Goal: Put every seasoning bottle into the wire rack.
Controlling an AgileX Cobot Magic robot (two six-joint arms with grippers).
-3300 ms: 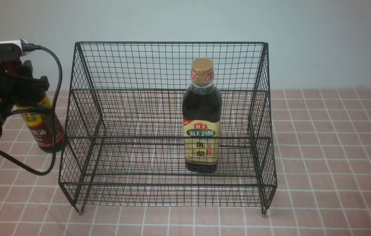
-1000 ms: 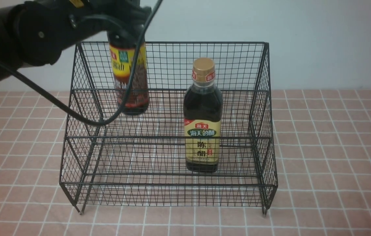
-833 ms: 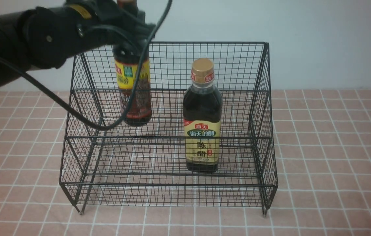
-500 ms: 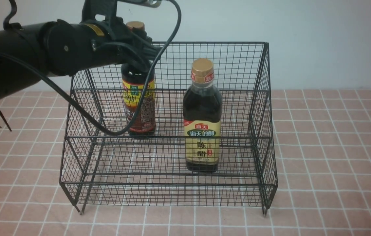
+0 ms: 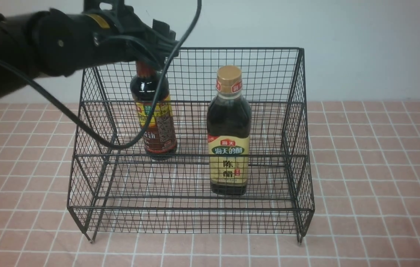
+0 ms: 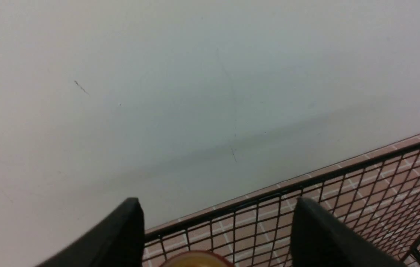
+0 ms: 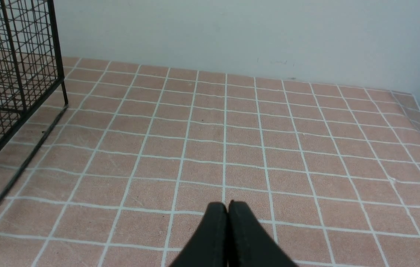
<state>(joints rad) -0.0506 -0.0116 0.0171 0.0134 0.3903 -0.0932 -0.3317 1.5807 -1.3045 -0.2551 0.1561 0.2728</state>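
The slim seasoning bottle [image 5: 154, 118] stands on the upper tier of the wire rack [image 5: 191, 210], at its left, leaning slightly left. Its cap [image 6: 195, 260] shows at the edge of the left wrist view, between and below the spread fingers [image 6: 130, 230]. My left gripper [image 5: 158, 39] is open just above the neck and holds nothing. The wider seasoning bottle [image 5: 229, 129] with the gold cap stands upright on the lower tier, right of centre. My right gripper [image 7: 228, 207] is shut and empty over bare tiles, right of the rack's side [image 7: 17, 74].
The left arm and its black cable [image 5: 83, 126] hang across the rack's left side. A pale wall [image 5: 361, 44] rises close behind the rack. Pink tiled tabletop [image 5: 380, 167] spreads to the right.
The left arm lowered the slim bottle onto the rack's upper tier. Its jaws then spread and rose off the neck. The wider bottle and right gripper have not moved.
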